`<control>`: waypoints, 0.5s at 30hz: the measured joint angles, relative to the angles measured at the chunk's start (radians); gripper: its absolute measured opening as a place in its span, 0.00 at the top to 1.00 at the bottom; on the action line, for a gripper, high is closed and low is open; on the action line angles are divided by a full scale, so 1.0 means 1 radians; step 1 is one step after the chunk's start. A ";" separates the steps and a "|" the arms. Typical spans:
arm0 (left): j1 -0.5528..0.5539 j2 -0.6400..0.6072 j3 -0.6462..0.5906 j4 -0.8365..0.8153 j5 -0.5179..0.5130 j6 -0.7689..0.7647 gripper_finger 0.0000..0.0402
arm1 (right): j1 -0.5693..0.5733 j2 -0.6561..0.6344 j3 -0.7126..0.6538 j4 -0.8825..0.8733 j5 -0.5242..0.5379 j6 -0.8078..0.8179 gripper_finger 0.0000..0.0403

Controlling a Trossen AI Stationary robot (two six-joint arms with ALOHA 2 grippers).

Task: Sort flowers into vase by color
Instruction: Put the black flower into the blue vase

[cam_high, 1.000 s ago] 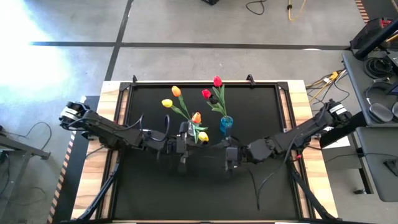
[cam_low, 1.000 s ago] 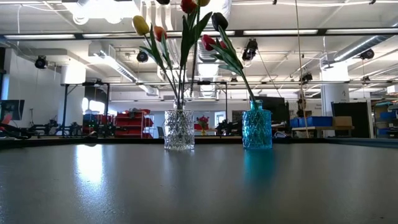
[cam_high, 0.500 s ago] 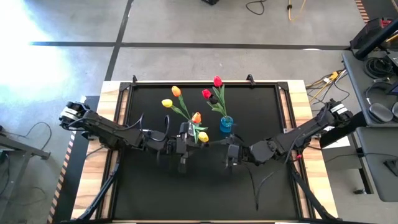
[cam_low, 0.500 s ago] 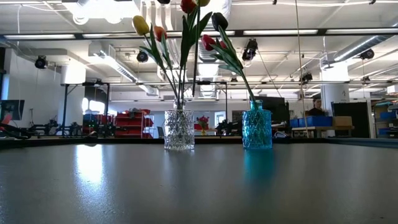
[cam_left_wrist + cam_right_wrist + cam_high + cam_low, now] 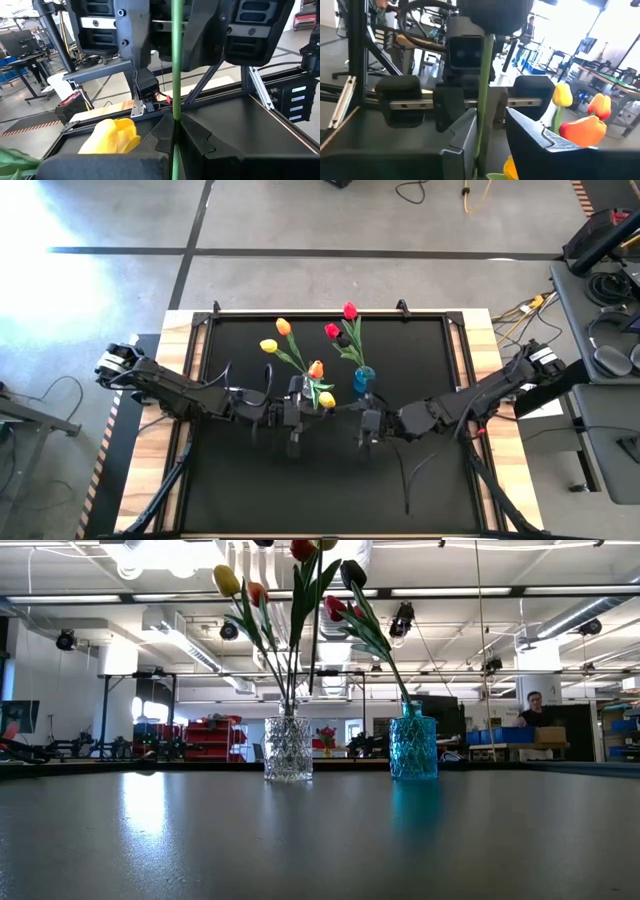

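The left gripper (image 5: 293, 442) sits high over the table (image 5: 420, 350), just near of the clear vase (image 5: 287, 748); in its wrist view the fingers (image 5: 197, 135) pinch a thin green stem (image 5: 176, 75) beside a yellow tulip (image 5: 111, 136); the right gripper (image 5: 367, 436), just near of the blue vase (image 5: 413, 746), has open jaws around the same stem (image 5: 483, 95); the remaining flowers (image 5: 283, 327) stand in both vases.

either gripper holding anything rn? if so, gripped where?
Only the left. The left gripper is shut on a green stem, low on its visible length. The right gripper is open around the same green stem, also low down. The stem's flower head is dark.
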 joint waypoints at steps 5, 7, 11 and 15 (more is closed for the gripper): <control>0.000 0.000 0.000 0.001 0.000 0.004 1.00 | -0.011 0.000 0.000 0.006 -0.028 0.000 0.87; 0.000 0.000 0.000 0.001 -0.011 0.013 1.00 | -0.012 0.000 0.000 0.008 -0.029 -0.011 0.93; 0.001 0.000 0.000 0.003 -0.048 0.011 1.00 | -0.012 0.000 0.000 0.007 -0.026 -0.026 0.97; 0.001 0.000 0.000 -0.015 -0.068 -0.019 0.98 | -0.012 0.000 0.000 -0.008 -0.024 -0.032 0.98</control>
